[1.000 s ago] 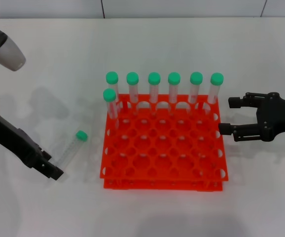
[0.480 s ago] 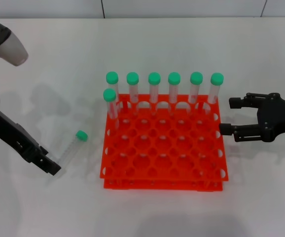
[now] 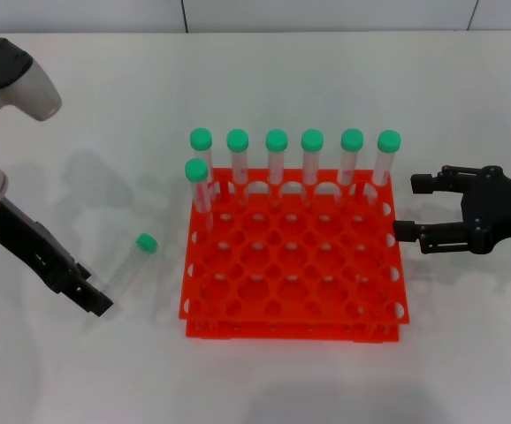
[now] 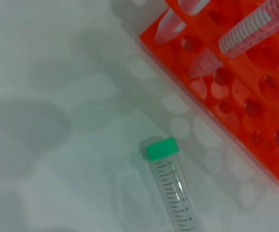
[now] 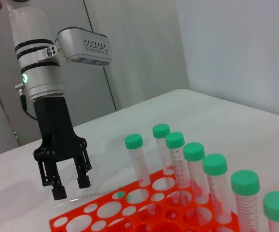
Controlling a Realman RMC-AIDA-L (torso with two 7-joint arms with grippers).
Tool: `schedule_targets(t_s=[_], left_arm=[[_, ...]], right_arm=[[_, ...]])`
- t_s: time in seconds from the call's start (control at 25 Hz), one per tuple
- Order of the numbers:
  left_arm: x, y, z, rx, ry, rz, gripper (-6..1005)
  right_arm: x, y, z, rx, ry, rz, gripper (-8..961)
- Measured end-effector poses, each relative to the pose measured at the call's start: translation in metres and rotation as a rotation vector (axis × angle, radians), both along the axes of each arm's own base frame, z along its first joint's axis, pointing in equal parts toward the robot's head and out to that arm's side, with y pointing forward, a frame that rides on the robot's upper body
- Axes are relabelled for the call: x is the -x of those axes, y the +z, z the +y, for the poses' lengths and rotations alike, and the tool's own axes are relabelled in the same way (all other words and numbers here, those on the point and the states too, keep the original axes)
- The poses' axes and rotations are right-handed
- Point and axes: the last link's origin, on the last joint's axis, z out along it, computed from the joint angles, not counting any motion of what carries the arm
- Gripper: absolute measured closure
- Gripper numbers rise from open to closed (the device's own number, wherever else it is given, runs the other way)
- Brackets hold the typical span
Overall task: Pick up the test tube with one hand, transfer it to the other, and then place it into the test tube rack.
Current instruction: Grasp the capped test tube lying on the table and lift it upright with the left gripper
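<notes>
No legible text anywhere.

Silver-white arms, black hands

The left gripper hangs low on the robot's left side, its black fingers spread apart and pointing down, the silver-white forearm above it showing a green ring. The right gripper sits level on the right, fingers parted and pointing toward the middle.
</notes>
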Motion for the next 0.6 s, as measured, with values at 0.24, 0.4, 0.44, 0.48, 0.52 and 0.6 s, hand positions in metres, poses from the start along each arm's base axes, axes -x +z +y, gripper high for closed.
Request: schedule_targets(t_s=[0.24, 0.4, 0.44, 0.48, 0.52, 0.6], left_arm=[[0.0016, -0.0004, 0.0018, -0.020, 0.011, 0.015, 334], [0.0016, -0.0015, 0.0037, -0.038, 0.018, 0.018, 334], [0.0012, -0.0021, 0.0036, -0.038, 0.019, 0.016, 333], [0.0006, -0.0033, 0.0034, -0.036, 0.018, 0.014, 333], [-0.0001, -0.0044, 0.0032, -0.034, 0.017, 0.013, 333], [-0.0009, -0.0048, 0.0036, -0.033, 0.014, 0.013, 338]], right_arm=[[-0.0002, 0.0000, -0.0002, 0.000, -0.001, 0.000, 118], [-0.0002, 0.0000, 0.0001, -0.002, 0.000, -0.001, 117], [-0.0003, 0.0000, 0.0004, -0.003, -0.001, -0.002, 117], [-0.0003, 0.0001, 0.0007, -0.005, -0.001, -0.003, 117], [-0.0002, 0.0001, 0.0011, -0.006, -0.001, -0.003, 118], [0.0000, 0.0001, 0.0016, -0.007, 0.000, -0.005, 119]])
